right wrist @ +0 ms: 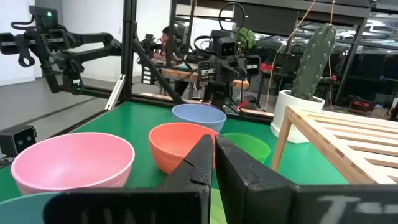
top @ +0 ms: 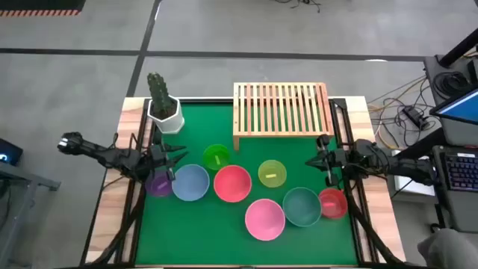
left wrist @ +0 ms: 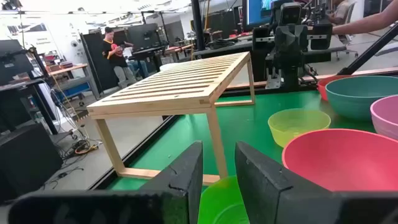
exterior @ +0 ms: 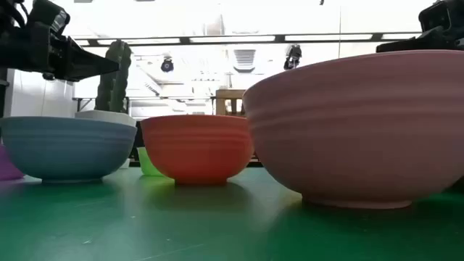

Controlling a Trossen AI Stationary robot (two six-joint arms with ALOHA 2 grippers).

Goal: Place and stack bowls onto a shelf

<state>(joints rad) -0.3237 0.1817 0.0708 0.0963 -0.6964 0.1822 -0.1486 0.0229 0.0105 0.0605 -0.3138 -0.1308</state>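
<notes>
Eight bowls rest on their bases on the green mat: purple point(top: 158, 184), blue point(top: 191, 182), green point(top: 216, 157), red-pink point(top: 232, 184), yellow-green point(top: 272, 173), pink point(top: 265, 219), teal point(top: 302, 206) and red-orange point(top: 332, 202). The slatted wooden shelf point(top: 281, 108) stands on its legs at the far edge, with nothing on top. My left gripper point(top: 175, 157) hovers above the mat between the purple and green bowls, its fingers a little apart point(left wrist: 219, 171). My right gripper point(top: 321, 161) hovers near the right edge, beyond the red-orange bowl, fingers together point(right wrist: 214, 155).
A white pot with a cactus point(top: 164, 106) stands at the far left corner beside the shelf. Black frame rails run along both sides of the table. Bare mat lies between the shelf and the bowls. People are in the room behind.
</notes>
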